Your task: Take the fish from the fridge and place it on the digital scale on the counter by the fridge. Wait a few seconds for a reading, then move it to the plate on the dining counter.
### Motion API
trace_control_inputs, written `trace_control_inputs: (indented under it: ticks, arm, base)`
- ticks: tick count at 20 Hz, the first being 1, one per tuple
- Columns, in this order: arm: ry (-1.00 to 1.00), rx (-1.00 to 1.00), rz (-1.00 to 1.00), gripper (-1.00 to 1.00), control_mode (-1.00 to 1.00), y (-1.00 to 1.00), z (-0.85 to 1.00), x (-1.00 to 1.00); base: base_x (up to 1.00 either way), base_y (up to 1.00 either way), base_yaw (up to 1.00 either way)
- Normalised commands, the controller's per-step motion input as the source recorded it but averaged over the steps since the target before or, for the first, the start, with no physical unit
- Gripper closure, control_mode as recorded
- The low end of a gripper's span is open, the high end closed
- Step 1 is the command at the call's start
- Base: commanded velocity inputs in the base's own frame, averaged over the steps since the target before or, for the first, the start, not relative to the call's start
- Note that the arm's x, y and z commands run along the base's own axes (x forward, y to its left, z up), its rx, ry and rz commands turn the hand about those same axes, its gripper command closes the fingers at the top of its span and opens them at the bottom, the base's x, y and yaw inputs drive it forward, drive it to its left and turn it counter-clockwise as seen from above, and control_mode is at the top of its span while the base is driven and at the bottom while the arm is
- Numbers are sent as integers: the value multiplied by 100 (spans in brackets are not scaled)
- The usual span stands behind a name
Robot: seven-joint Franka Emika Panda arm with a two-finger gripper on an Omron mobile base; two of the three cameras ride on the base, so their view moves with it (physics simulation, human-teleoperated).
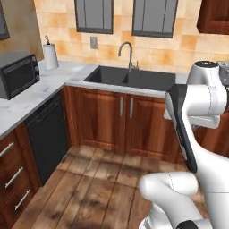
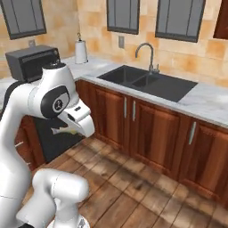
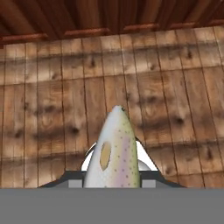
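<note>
**Hand view: fish gripped in the end effector above the wood floor**

Hand view shows the fish (image 3: 113, 151) close up: a slender, tapering body, silvery-cream with a pinkish band down its middle, fine dark speckles across it, and a tan oval patch on its left flank. Its pointed end reaches away from the camera, up the picture. No brand, label or readable writing appears on the fish or anywhere around it.

The fish sits right in the end effector (image 3: 113, 171), which is clamped on its wider end; the two dark finger tips show low on either side of the body, pressed against it. The pointed end sticks out past the finger tips. Beyond the fish lies a brown plank floor (image 3: 52, 109), well apart from it, and further on the foot of dark wood cabinets (image 3: 87, 17).

Right base view shows the end effector's white hand at the arm's wrist, with a sliver of pale yellow under it that may be the fish; it is too small to tell. A dark sink (image 2: 147, 82) is set in the marble surface (image 2: 209, 104) well away to the right.
</note>
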Motion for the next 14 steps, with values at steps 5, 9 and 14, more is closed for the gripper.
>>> trace_control_inputs:
  ticks: [5,9,14]
  arm:
    - [0,0,0,100,100,0,0,0]
    - [0,0,0,100,100,0,0,0]
    - [0,0,0,100,100,0,0,0]
  base:
    - [100,-2,63]
    - [99,0,67]
    - [91,0,70]
